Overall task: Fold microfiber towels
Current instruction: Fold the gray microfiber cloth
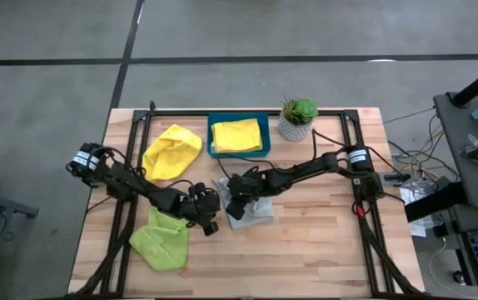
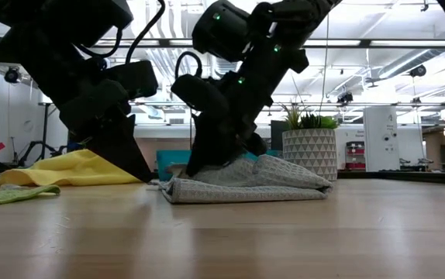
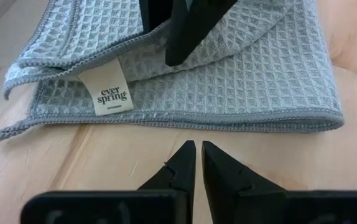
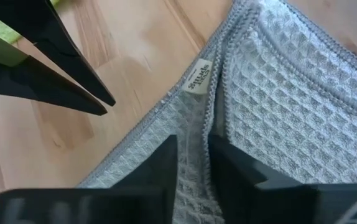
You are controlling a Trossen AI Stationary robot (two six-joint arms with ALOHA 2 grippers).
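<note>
It's a light wood plank tabletop (image 1: 322, 242) with a black frame running along its edges. Along the far edge there's a crumpled yellow towel (image 1: 172, 152) toward the left side, a teal tray (image 1: 238, 153) around the middle with a second, folded yellow towel (image 1: 237, 135) inside it, and a small potted plant (image 1: 296, 119) in a white pot just right of the tray. A folded grey towel (image 1: 251, 208) lies flat near the center of the tabletop, and a rumpled lime green towel (image 1: 161, 239) lies toward the near left corner.
</note>
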